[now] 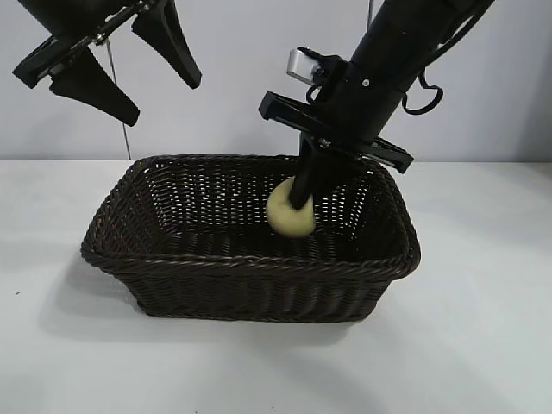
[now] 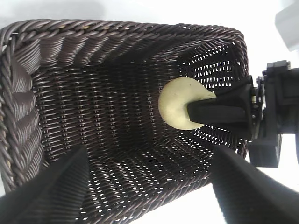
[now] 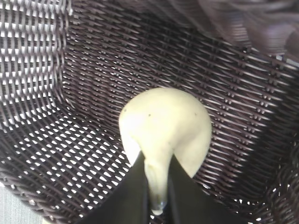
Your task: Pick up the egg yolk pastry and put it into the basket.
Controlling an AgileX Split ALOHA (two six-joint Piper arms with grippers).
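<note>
On the white table [image 1: 483,362] nearest me, bare surface runs along the front and out to both sides of the basket [image 1: 250,289], so the room around it is wide on every side I can see. Its near wall stands as a dark woven band with a braided rim, and the sides flare outward, the left corner leaning farthest toward the table's left. Past that near rim the floor of the basket opens up; the left half holds nothing, and most of the free space lies there.

Right of centre and toward the far wall, the pastry [image 1: 291,210] sits low inside the basket, pale against the weave. From the left wrist view it shows close to the right-hand wall [image 2: 180,108]. The right gripper [image 1: 302,200] reaches down over the far rim at a slant, its fingers drawn tight on the pastry; the right wrist view shows the two dark fingertips [image 3: 133,186] squeezing the soft dough [image 3: 163,126] into a narrow ridge between them. Whether the pastry touches the basket floor I cannot tell.

Farther back and high on the left, the left gripper [image 1: 129,69] hangs above the basket's left end, well clear of the rim, its fingers spread wide and holding nothing.
</note>
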